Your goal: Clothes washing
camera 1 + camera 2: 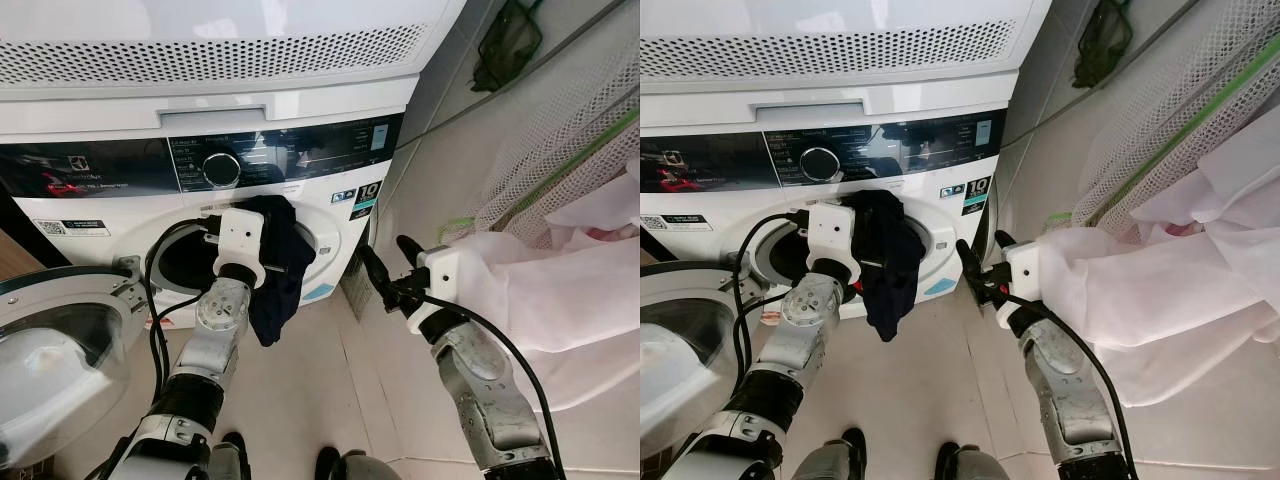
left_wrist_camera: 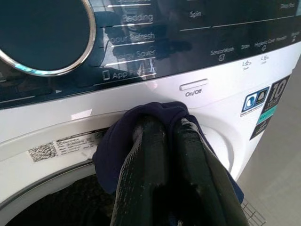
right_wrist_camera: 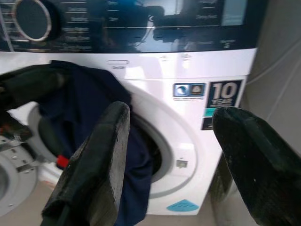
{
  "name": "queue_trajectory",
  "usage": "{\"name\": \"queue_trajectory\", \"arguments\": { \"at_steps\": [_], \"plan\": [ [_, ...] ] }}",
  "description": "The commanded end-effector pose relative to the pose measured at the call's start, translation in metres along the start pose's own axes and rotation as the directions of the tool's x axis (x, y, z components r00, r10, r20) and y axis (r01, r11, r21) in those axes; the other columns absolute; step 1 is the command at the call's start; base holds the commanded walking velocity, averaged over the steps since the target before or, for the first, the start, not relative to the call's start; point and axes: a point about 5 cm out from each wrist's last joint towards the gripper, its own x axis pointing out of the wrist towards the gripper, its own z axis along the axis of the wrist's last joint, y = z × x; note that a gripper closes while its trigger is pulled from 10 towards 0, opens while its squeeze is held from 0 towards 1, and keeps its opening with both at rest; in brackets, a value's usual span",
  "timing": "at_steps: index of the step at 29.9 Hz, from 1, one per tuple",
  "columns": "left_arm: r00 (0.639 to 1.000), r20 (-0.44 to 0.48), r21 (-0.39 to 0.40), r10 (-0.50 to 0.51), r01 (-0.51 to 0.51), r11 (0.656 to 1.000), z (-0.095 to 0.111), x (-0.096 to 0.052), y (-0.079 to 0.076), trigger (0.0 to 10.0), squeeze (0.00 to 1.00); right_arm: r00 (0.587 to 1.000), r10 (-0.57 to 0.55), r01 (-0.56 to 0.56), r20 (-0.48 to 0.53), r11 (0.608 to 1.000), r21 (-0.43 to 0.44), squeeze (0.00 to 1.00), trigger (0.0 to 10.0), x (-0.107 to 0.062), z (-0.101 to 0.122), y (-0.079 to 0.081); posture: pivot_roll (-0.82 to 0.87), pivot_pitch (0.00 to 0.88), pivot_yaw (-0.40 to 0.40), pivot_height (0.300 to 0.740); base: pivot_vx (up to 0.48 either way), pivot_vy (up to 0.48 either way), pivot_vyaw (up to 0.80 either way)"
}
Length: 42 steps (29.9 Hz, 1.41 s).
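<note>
Two arms up: left claw (image 2: 164,141) pinches a navy garment (image 1: 275,275) at the washer (image 1: 330,130) opening (image 1: 185,262); right claw (image 3: 171,141), at 3 o'clock, gapes wide, empty.

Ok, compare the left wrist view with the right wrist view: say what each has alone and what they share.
Left wrist view alone: the QR label at the washer opening. Right wrist view alone: the right gripper open, and the door hinge. Shared: the left gripper shut on the navy cloth, the On/Off button, the washer, its dial and the 10 sticker.
</note>
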Motion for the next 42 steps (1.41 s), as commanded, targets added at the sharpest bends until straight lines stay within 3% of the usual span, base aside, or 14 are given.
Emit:
{"name": "queue_trajectory", "arguments": {
  "at_steps": [1, 2, 4, 6, 10, 12, 15, 19, 21, 28, 31, 35, 37, 42],
  "plan": [
    [0.999, 0.052, 0.001, -0.011, 0.011, 1.0, 0.01, 0.003, -0.005, 10.0, 0.0, 0.999, 0.045, -0.045, -0.014, 0.999, -0.008, 0.0, 10.0, 0.004, 0.005, 0.012, 0.09, 0.215, -0.143, 0.74, 0.0, 0.0, 0.0],
    [0.999, 0.052, 0.002, -0.014, 0.014, 1.0, 0.01, 0.003, -0.005, 10.0, 0.0, 0.997, 0.077, -0.077, 0.001, 0.997, 0.019, 0.0, 10.0, 0.007, 0.009, 0.022, 0.09, 0.217, -0.138, 0.74, 0.0, 0.0, 0.0],
    [0.999, 0.052, 0.003, -0.014, 0.014, 1.0, 0.01, 0.004, -0.005, 10.0, 0.0, 0.996, 0.084, -0.085, 0.006, 0.996, 0.028, 0.0, 10.0, 0.008, 0.01, 0.025, 0.09, 0.217, -0.138, 0.74, 0.0, 0.0, 0.0],
    [0.998, 0.054, 0.004, -0.024, 0.024, 1.0, 0.011, 0.003, -0.006, 10.0, 0.0, 0.992, 0.115, -0.116, -0.058, 0.993, -0.01, 0.0, 10.0, 0.011, 0.004, 0.039, 0.09, 0.218, -0.131, 0.74, 0.0, 0.0, 0.0],
    [0.998, 0.05, 0.008, -0.033, 0.032, 0.999, 0.01, 0.003, -0.006, 10.0, 0.0, 0.983, 0.163, -0.161, -0.083, 0.986, 0.035, 0.0, 10.0, 0.012, 0.002, 0.054, 0.09, 0.221, -0.117, 0.74, 0.0, 0.0, 0.0],
    [0.998, 0.048, 0.013, -0.046, 0.045, 0.999, 0.01, 0.003, -0.006, 10.0, 0.0, 0.958, 0.263, -0.258, -0.112, 0.965, 0.053, 0.0, 10.0, 0.01, 0.001, 0.067, 0.1, 0.222, -0.105, 0.74, 0.0, 0.0, 0.0],
    [0.998, 0.047, 0.015, -0.052, 0.051, 0.999, 0.01, 0.003, -0.005, 10.0, 0.0, 0.934, 0.293, -0.299, -0.203, 0.954, 0.004, 0.0, 10.0, 0.007, -0.009, 0.071, 0.1, 0.222, -0.098, 0.74, 0.0, 0.0, 0.0],
    [0.997, 0.043, 0.018, -0.071, 0.071, 0.997, 0.01, 0.004, -0.006, 10.0, 0.0, 0.892, 0.329, -0.333, -0.31, 0.942, 0.041, 0.0, 10.0, 0.001, -0.023, 0.075, 0.1, 0.226, -0.082, 0.74, 0.0, 0.0, 0.0],
    [0.995, 0.037, 0.023, -0.087, 0.087, 0.996, 0.009, 0.002, -0.006, 10.0, 0.0, 0.88, 0.354, -0.37, -0.317, 0.929, 0.01, 0.0, 10.0, -0.001, -0.024, 0.079, 0.1, 0.229, -0.071, 0.74, 0.0, 0.0, 0.0],
    [0.994, 0.032, 0.032, -0.105, 0.104, 0.994, 0.008, 0.0, -0.006, 10.0, 0.0, 0.92, 0.278, -0.29, -0.276, 0.957, -0.005, 0.0, 10.0, 0.009, -0.015, 0.076, 0.11, 0.233, -0.059, 0.74, 0.0, 0.0, 0.0],
    [0.995, 0.037, 0.034, -0.098, 0.097, 0.995, 0.009, -0.001, -0.006, 10.0, 0.0, 0.962, 0.183, -0.194, -0.204, 0.98, -0.036, 0.0, 10.0, 0.019, -0.009, 0.066, 0.11, 0.232, -0.054, 0.74, 0.0, 0.0, 0.0],
    [0.995, 0.04, 0.037, -0.094, 0.092, 0.995, 0.009, -0.002, -0.007, 10.0, 0.0, 0.974, 0.14, -0.146, -0.176, 0.989, -0.023, 0.0, 10.0, 0.024, -0.009, 0.06, 0.11, 0.232, -0.053, 0.74, 0.0, 0.0, 0.0],
    [0.996, 0.061, 0.039, -0.059, 0.057, 0.998, 0.011, -0.005, -0.008, 10.0, 0.0, 0.99, 0.038, -0.039, -0.138, 0.999, -0.003, 0.0, 10.0, 0.028, -0.01, 0.046, 0.12, 0.232, -0.055, 0.74, 0.0, 0.0, 0.0],
    [0.996, 0.094, 0.053, 0.009, -0.014, 0.998, 0.015, -0.008, -0.002, 10.0, 0.0, 0.994, -0.053, 0.056, -0.092, 0.998, 0.023, 0.0, 10.0, 0.029, -0.01, 0.033, 0.12, 0.231, -0.06, 0.74, 0.0, 0.0, 0.0]
  ]
}}
